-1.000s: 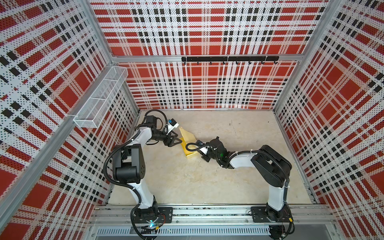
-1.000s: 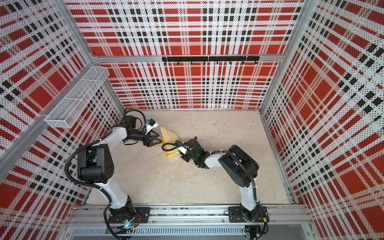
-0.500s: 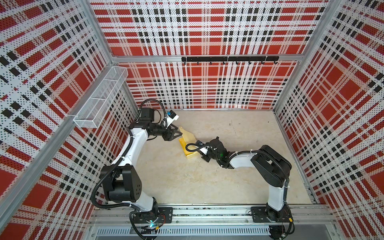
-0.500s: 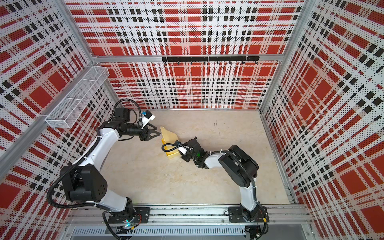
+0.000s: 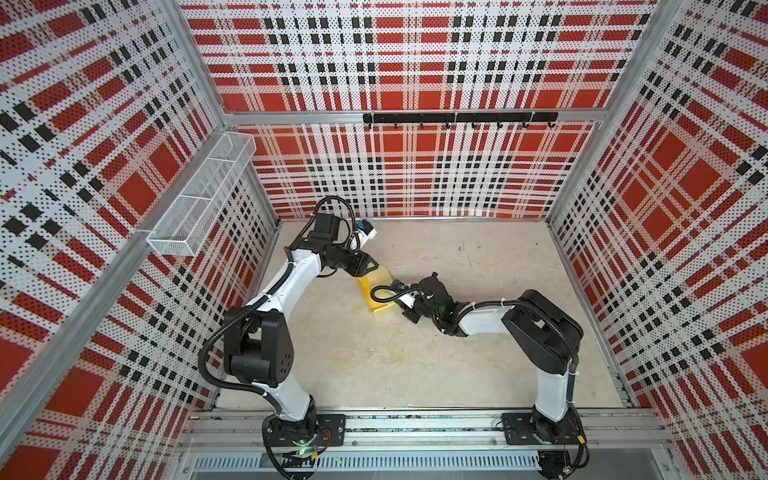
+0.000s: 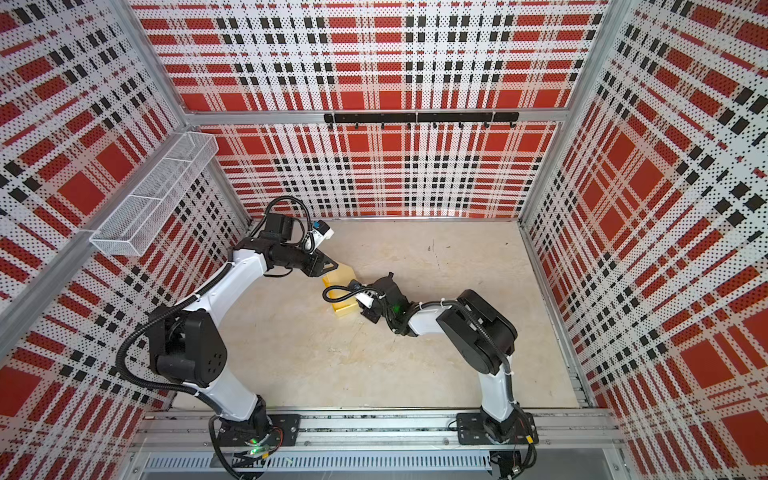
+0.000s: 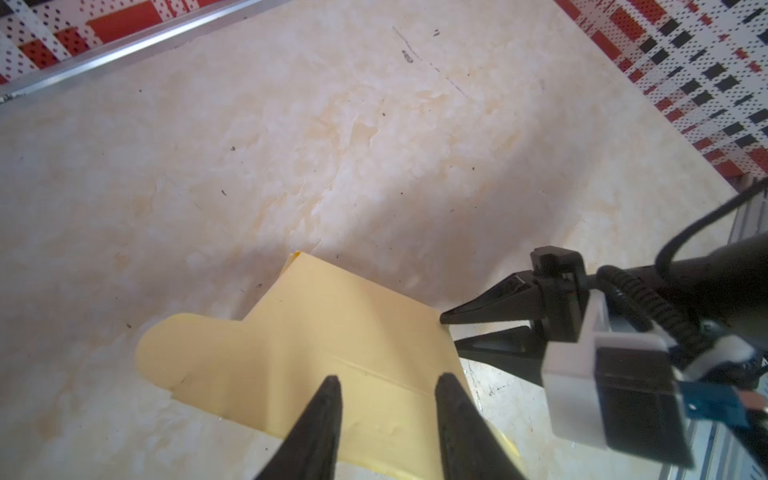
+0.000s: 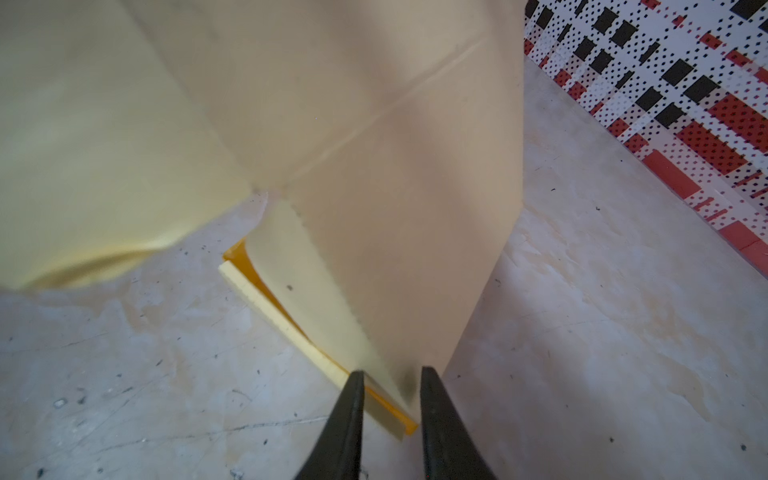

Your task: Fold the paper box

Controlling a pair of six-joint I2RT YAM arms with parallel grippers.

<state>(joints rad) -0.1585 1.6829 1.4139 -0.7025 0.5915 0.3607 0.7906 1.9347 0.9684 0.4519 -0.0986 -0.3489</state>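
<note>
Paper box (image 5: 380,309) half folded on counter (image 5: 374,365), not yet closed: right claw (image 8: 391,372) part open at its edge, left claw (image 7: 389,378) released above it.

1. The table (image 5: 415,365) is a flat, beige, mottled surface carrying fine dark specks.
2. The paper box (image 5: 379,308) rests directly on the table, pale yellow and partly folded, with one panel raised.
3. A dark scratch mark (image 5: 460,248) sits on the table, well apart from the paper box, on its far side.

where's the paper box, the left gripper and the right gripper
paper box (image 7: 332,332), left wrist view, middle of its yellow panel
left gripper (image 7: 389,377), left wrist view, midway between its fingertips
right gripper (image 8: 392,370), right wrist view, midway between its fingertips
</note>
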